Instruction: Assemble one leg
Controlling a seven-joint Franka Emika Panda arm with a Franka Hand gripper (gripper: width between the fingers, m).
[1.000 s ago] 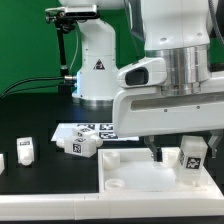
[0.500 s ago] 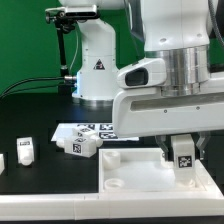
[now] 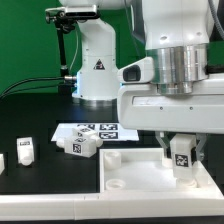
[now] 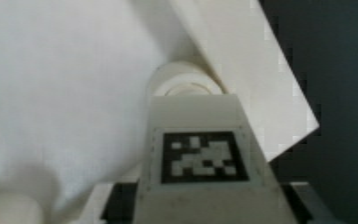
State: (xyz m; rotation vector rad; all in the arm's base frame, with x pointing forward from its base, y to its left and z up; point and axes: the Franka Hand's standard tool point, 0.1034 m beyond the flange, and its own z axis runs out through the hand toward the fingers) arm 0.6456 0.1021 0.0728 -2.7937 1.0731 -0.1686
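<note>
The black counter (image 3: 50, 185) fills the lower part of the exterior view. The Panda arm (image 3: 170, 80) stands over its side on the exterior view's right.

A large flat white panel (image 3: 135, 182) with a raised rim lies along the counter's near edge and reaches to the corner on the exterior view's right. In the wrist view the same panel (image 4: 60, 100) takes up most of the picture, with one of its round corner holes (image 4: 190, 82) showing just past the end of the held part.

The marker board (image 3: 108, 130) lies flat near the middle of the counter, just behind the panel's far edge.

The gripper (image 3: 181, 155) is clamped on a leg (image 3: 181, 150), with a dark finger pressed to each side. The leg stands upright with its square tag facing the exterior camera. It stands over the panel's near corner, on the side of the counter's edge at the exterior view's right. Its lower end rests on the panel. From the wrist, the leg (image 4: 202, 150) runs toward the hole, tag face up.

A loose leg (image 3: 83, 144) lies on its side at the near edge of the marker board. A second loose leg (image 3: 27, 151) sits well apart from it, toward the counter's edge on the exterior view's left.
</note>
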